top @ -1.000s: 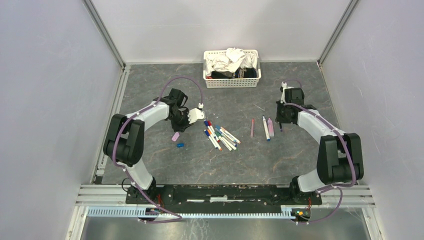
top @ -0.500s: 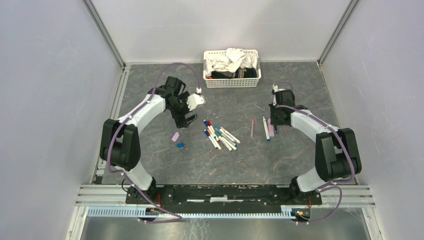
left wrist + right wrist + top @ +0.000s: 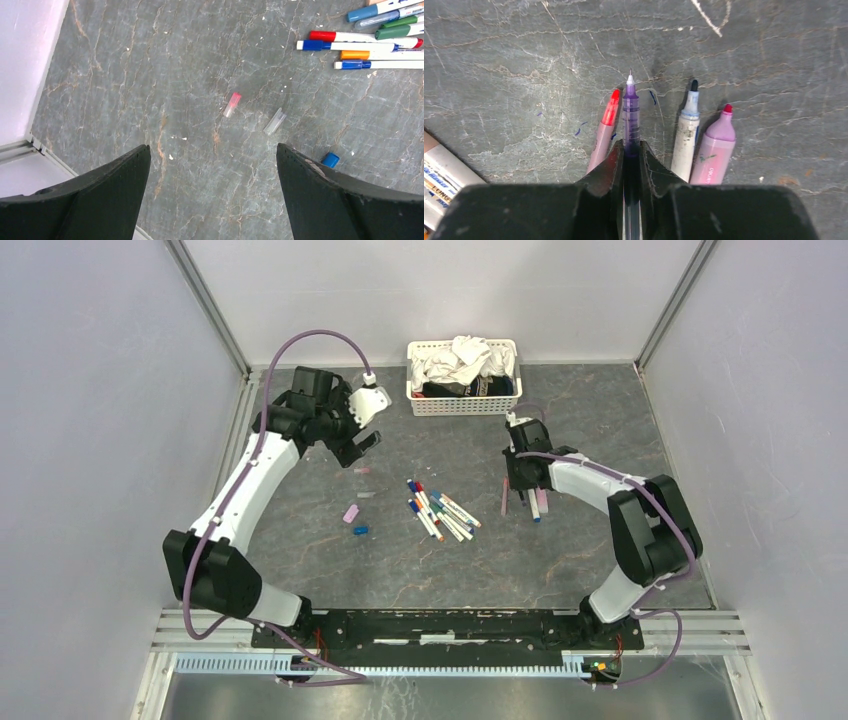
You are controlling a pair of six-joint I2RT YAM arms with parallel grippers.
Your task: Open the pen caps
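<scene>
The left end effector [image 3: 212,150] is held spread wide and empty above the counter [image 3: 125,75] at the far left, over two loose pen caps [image 3: 231,104], apparently kept apart from the capped pens [image 3: 360,47] in the middle. A purple pen [image 3: 630,112], already uncapped, is pinched by the right end effector [image 3: 630,147] low among the uncapped pens [image 3: 686,130] on the right, seemingly to be laid in that row.

Purple pen [image 3: 631,112]: rear barrel hidden between right gripper [image 3: 631,146] fingers. Pen pile [image 3: 372,46] cut off at 2 o'clock edge, left wrist view. Caps [image 3: 351,513] overhead: too small for detail.
</scene>
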